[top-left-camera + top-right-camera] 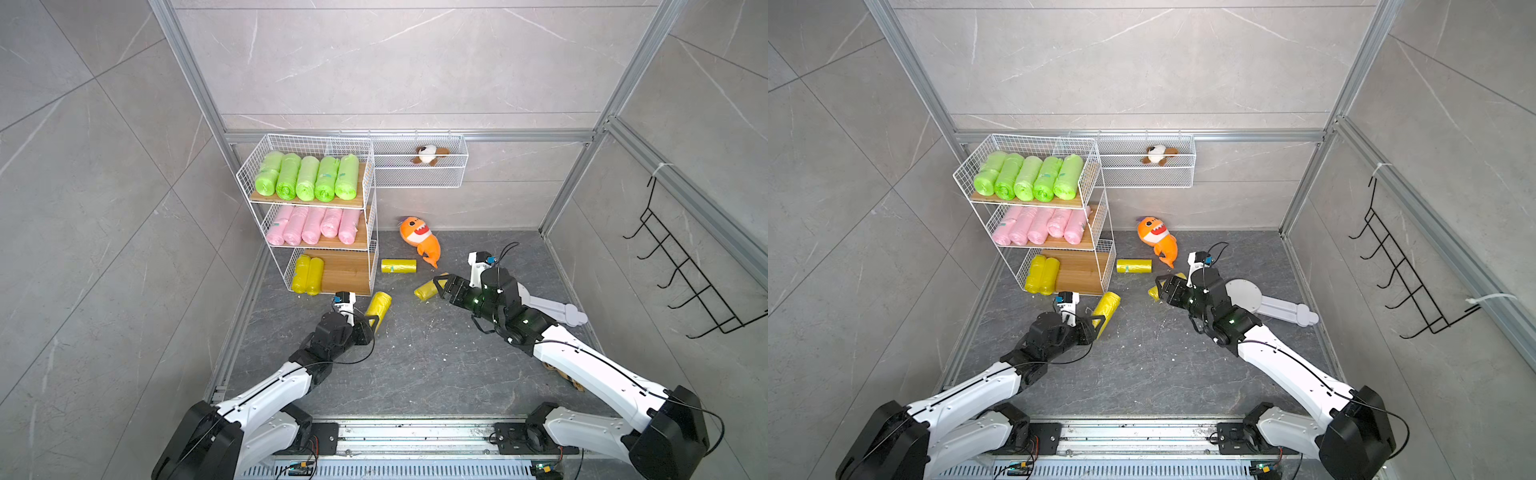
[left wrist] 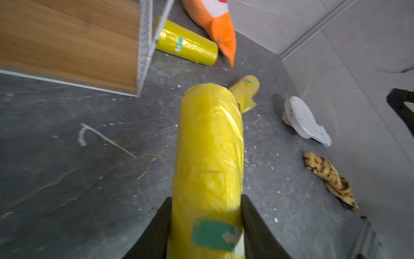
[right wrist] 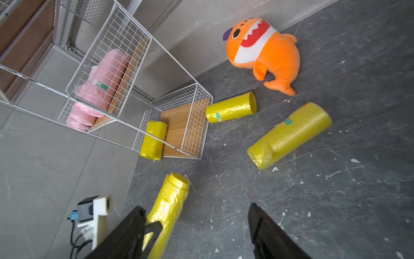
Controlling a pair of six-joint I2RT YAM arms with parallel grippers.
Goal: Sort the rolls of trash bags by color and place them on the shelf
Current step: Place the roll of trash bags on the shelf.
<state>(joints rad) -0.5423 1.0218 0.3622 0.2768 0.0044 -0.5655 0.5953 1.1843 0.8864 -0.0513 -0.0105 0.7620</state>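
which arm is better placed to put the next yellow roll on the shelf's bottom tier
Left. The left gripper is shut on a crinkly yellow plastic roll, just in front of the bottom board of the white wire shelf. The right gripper is open, holding nothing, farther from the shelf.

the yellow roll [image 2: 208,145] is glossy, crinkled plastic film. the shelf [image 3: 197,125] is white-coated wire with smooth, matt wood boards [image 2: 67,38]. the worktop [image 2: 67,179] looks like dark, matt, scuffed stone; the shark [image 3: 277,56] is plush cloth.
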